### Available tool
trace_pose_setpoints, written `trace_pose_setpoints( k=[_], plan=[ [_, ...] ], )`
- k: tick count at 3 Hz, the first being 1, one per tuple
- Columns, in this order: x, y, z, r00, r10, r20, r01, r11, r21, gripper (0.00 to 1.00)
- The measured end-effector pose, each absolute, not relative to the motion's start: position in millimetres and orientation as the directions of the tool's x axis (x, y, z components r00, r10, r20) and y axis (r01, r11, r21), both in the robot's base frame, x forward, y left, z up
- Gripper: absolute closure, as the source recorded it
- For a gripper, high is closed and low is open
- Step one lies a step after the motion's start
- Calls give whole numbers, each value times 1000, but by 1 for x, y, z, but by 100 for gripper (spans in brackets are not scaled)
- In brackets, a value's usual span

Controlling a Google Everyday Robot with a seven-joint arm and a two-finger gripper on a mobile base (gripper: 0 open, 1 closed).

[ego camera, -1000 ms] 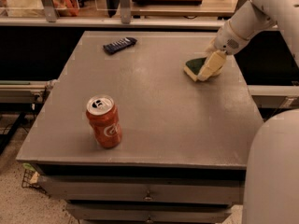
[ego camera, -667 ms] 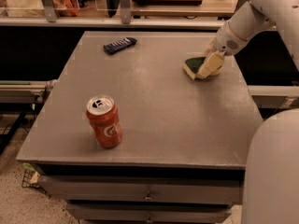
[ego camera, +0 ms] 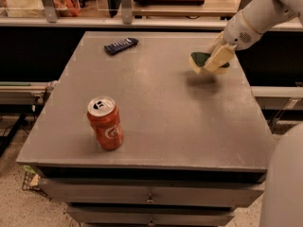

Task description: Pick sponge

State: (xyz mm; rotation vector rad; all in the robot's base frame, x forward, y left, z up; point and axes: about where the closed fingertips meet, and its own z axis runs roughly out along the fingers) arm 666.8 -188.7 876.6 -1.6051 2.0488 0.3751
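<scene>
The hand (ego camera: pixel 215 59) hangs over the far right part of the grey tabletop (ego camera: pixel 189 126), its pale fingers clamped on the sponge (ego camera: pixel 200 59), whose dark green top shows on their left. The sponge is clear of the surface, its shadow beneath. A red soda can (ego camera: pixel 105 123) stands well apart, near left.

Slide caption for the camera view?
Gripper at far right of the table holds the sponge above the surface; soda can upright front-left.
</scene>
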Motion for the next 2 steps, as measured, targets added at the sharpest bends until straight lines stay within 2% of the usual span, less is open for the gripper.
trace_pose_setpoints(
  k=[1,2],
  plan=[
    [634,-181,914,-124,-769,-627,-966,237,-100,100],
    [630,-176,916,-119,-754,-646,-968,233,-94,100]
  ],
)
